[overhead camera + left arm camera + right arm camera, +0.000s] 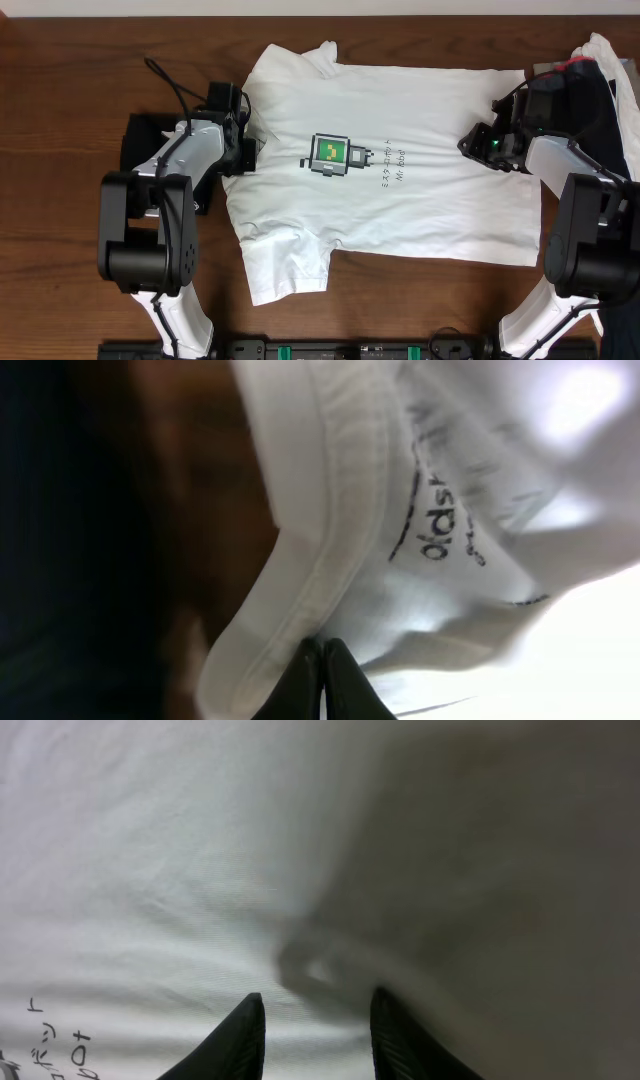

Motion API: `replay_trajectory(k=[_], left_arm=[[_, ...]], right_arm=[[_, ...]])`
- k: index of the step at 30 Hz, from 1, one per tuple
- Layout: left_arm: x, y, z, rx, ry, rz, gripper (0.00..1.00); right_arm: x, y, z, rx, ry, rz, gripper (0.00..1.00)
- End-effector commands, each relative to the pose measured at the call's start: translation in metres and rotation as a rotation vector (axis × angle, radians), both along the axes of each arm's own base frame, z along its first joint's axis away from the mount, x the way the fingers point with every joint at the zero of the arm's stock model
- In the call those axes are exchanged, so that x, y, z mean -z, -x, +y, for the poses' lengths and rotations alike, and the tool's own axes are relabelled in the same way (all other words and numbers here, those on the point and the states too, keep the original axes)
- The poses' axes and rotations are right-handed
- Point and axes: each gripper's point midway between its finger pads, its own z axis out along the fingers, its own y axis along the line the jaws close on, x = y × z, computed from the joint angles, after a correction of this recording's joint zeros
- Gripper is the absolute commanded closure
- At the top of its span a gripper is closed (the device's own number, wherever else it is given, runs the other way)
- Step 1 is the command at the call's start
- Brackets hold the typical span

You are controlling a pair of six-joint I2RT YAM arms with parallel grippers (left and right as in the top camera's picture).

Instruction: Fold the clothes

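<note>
Dark wooden table (pixel 60 60), white T-shirt (pixel 420 120) spread flat on it (print up), heaped garments (pixel 603 85) at right edge.

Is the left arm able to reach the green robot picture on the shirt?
Probably yes: nothing lies between the left pincer and the green robot picture, though that pincer is shut on the shirt by its collar.

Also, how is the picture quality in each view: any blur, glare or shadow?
Overhead: sharp and evenly lit, the white short-sleeved T-shirt with a green pixel print readable. Left wrist: too close, its hem blurred, glare washing out the lower right, the left side dark. Right wrist: soft cloth texture, grey shadow over the right half, black fingers clear.
</note>
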Motion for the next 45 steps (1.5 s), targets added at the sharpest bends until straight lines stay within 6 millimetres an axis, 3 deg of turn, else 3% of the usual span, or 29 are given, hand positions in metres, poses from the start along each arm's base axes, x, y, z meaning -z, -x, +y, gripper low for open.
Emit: replay_trajectory(k=[1, 6, 10, 12, 17, 19, 22, 25, 29, 36, 40, 45], left_arm=[[0.020, 0.034, 0.039, -0.158, -0.124, 0.119, 0.94], [0.009, 0.036, 0.049, -0.222, -0.118, 0.110, 0.94], [-0.014, 0.019, 0.048, -0.224, -0.107, 0.032, 0.93], [-0.029, 0.008, 0.047, -0.221, -0.093, -0.023, 0.87], [-0.066, -0.012, 0.044, -0.220, -0.061, -0.150, 0.83], [-0.075, -0.022, 0.030, -0.170, 0.011, -0.195, 0.83], [-0.088, -0.044, -0.005, -0.036, 0.182, -0.284, 0.83], [-0.097, -0.062, -0.033, 0.082, 0.269, -0.367, 0.83], [-0.093, -0.081, -0.057, 0.187, 0.274, -0.438, 0.83], [-0.050, -0.104, -0.082, 0.235, 0.285, -0.458, 0.84], [-0.028, -0.108, -0.076, 0.218, 0.249, -0.441, 0.89], [-0.014, -0.115, -0.057, 0.176, 0.147, -0.448, 0.89]], right_arm=[[0.041, 0.027, -0.004, 0.028, 0.036, 0.136, 0.66], [0.041, 0.027, -0.004, 0.028, 0.036, 0.136, 0.66], [0.040, 0.025, -0.005, 0.029, 0.037, 0.127, 0.65], [0.038, 0.022, -0.006, 0.028, 0.038, 0.116, 0.64], [0.007, 0.005, -0.002, -0.005, -0.024, 0.022, 0.62], [-0.011, -0.001, 0.001, -0.014, -0.043, -0.024, 0.62], [-0.037, -0.008, 0.005, -0.030, -0.054, -0.089, 0.66], [-0.057, -0.011, 0.009, -0.041, -0.052, -0.135, 0.74], [-0.064, -0.008, 0.023, -0.077, -0.079, -0.141, 0.78], [-0.060, -0.001, 0.042, -0.133, -0.079, -0.115, 0.80], [-0.060, -0.001, 0.044, -0.137, -0.078, -0.114, 0.80], [-0.059, -0.001, 0.043, -0.133, -0.071, -0.112, 0.80]])
